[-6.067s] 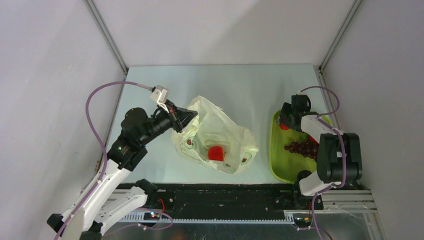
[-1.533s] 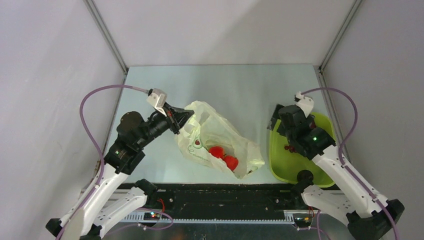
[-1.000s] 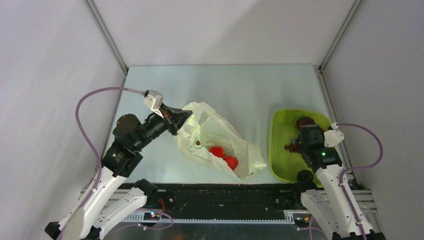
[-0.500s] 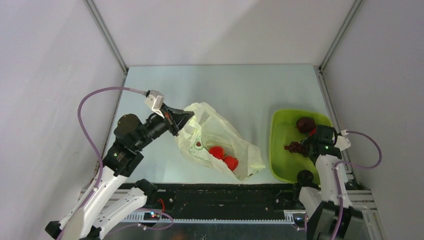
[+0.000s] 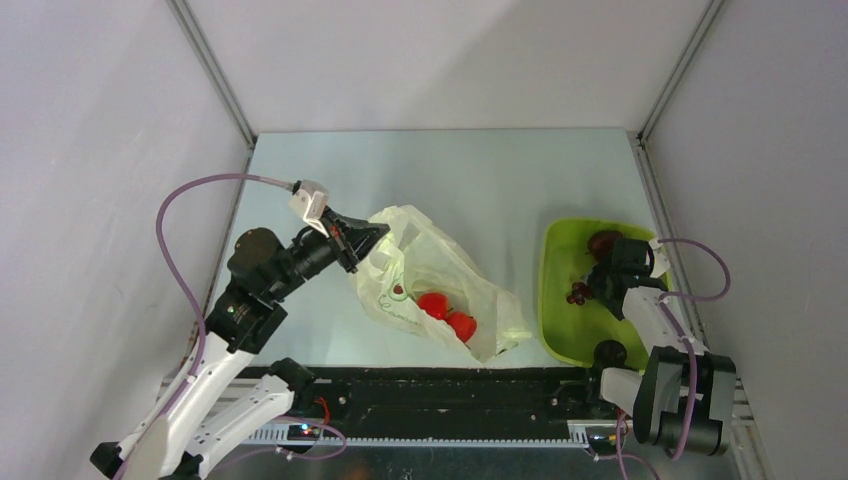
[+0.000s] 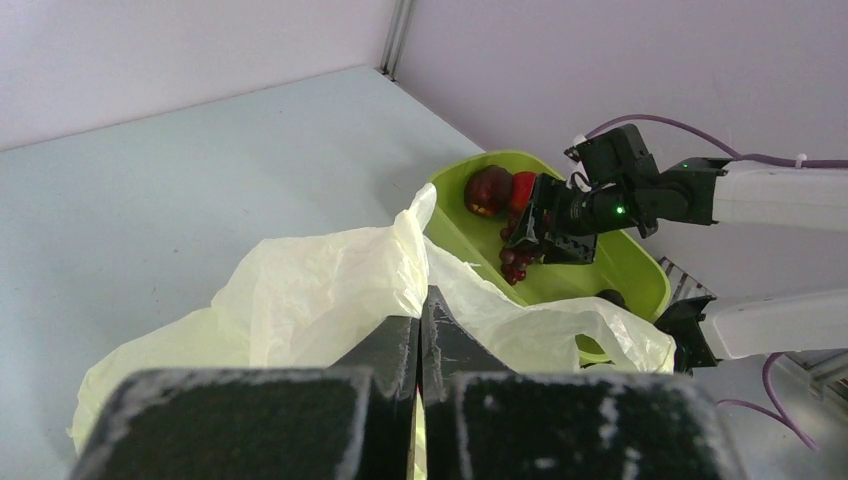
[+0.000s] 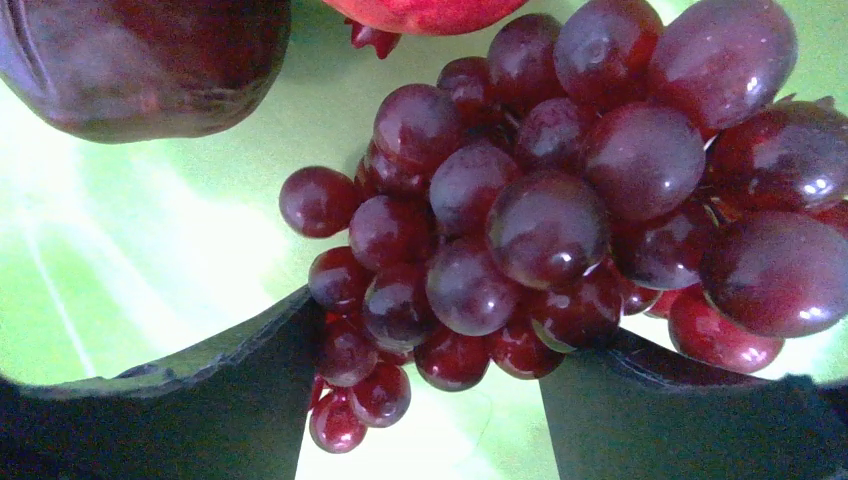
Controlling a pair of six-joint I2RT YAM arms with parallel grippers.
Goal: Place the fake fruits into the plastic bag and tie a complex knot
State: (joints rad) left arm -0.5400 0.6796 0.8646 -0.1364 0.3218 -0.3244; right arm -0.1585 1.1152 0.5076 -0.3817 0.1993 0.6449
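The left claw (image 5: 371,240) is pressed together on the plastic bag's (image 5: 440,265) rim, left of the green tray (image 5: 565,335). Red fruits (image 5: 432,305) lie inside the bag. In the tray, the right claw (image 5: 592,285) is spread around the grape cluster (image 7: 520,220), beside a maroon fruit (image 5: 603,243).

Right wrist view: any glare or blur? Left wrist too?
Right wrist: grapes sharp with small highlights, tray washed out near white at left, fingers dark and soft. Left wrist: fingers blurred up close, bag crisp.
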